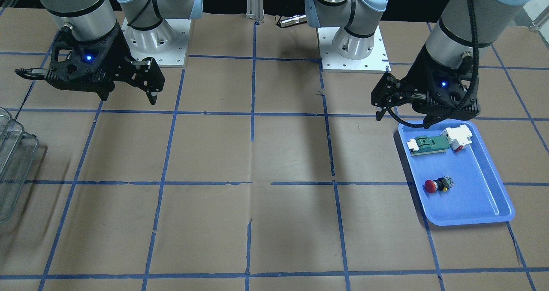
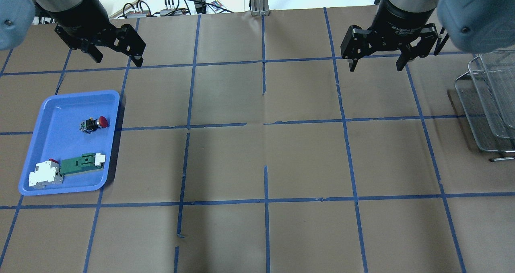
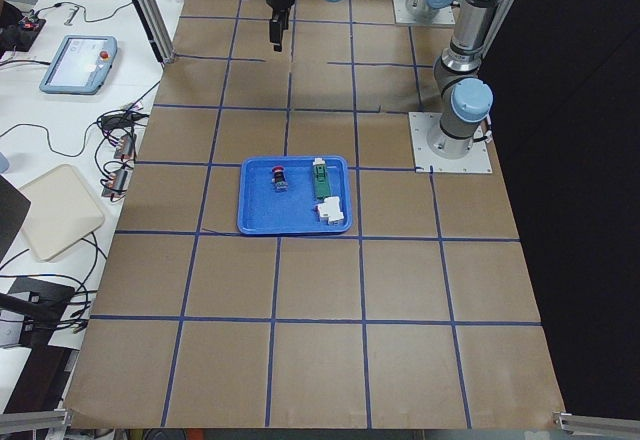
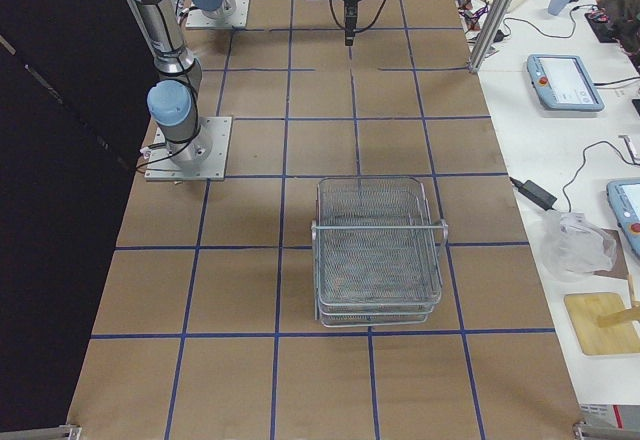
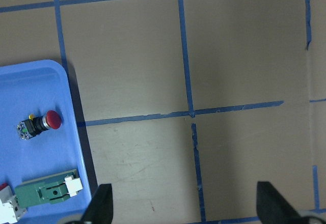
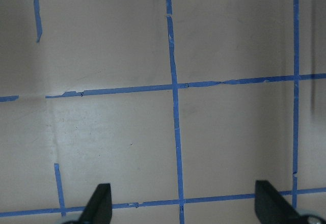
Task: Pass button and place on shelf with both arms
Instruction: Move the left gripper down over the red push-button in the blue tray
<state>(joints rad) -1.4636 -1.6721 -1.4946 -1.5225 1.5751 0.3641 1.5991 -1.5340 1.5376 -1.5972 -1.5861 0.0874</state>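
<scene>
Nothing looks done yet: the button (image 2: 98,123) lies in the tray (image 2: 60,112), frame left. Pickup, pass and shelf (image 2: 491,104) placement remain. The left gripper (image 2: 118,59) and right gripper (image 2: 376,65) hang open, empty.

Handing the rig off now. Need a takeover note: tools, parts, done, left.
Left tool: open, empty, hovering above the table beyond the far end of the blue tray.
Right tool: open, empty, hovering on the shelf's side of the table.
Button: lying on its side in the blue tray, untouched, apart from the green-and-white connector at the tray's near end.
Shelf: at the table's right edge; no button on it.
Done: nothing yet.
Left: the left tool picks up the button, passes it to the right tool mid-table, and the right tool places it on the shelf.
</scene>
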